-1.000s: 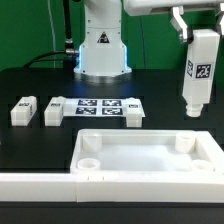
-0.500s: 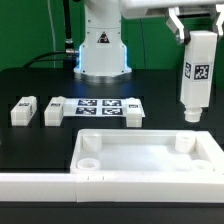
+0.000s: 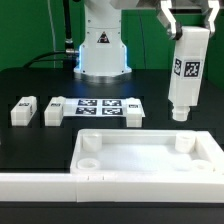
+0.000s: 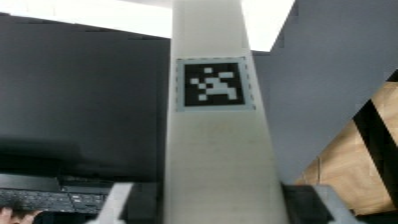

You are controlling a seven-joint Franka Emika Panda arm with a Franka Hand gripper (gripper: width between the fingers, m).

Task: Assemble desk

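Observation:
The white desk slab [image 3: 150,158] lies rim up at the front, with round sockets at its corners. My gripper [image 3: 183,20] is shut on a white square leg [image 3: 185,70] with a black-and-white tag, holding it upright in the air above the slab's far right socket [image 3: 183,142]. In the wrist view the leg [image 4: 217,120] runs away from the camera between my two fingers [image 4: 128,205], tag facing the camera. Two more legs [image 3: 22,110] [image 3: 54,111] lie side by side on the black table at the exterior view's left.
The marker board [image 3: 105,109] lies flat behind the slab. A long white border rail [image 3: 60,184] runs along the front edge. The robot base [image 3: 100,50] stands at the back, with a green backdrop behind it.
The held leg has moved toward the exterior view's left and risen a little, now closer to over the slab's far right socket. Nothing else moved.

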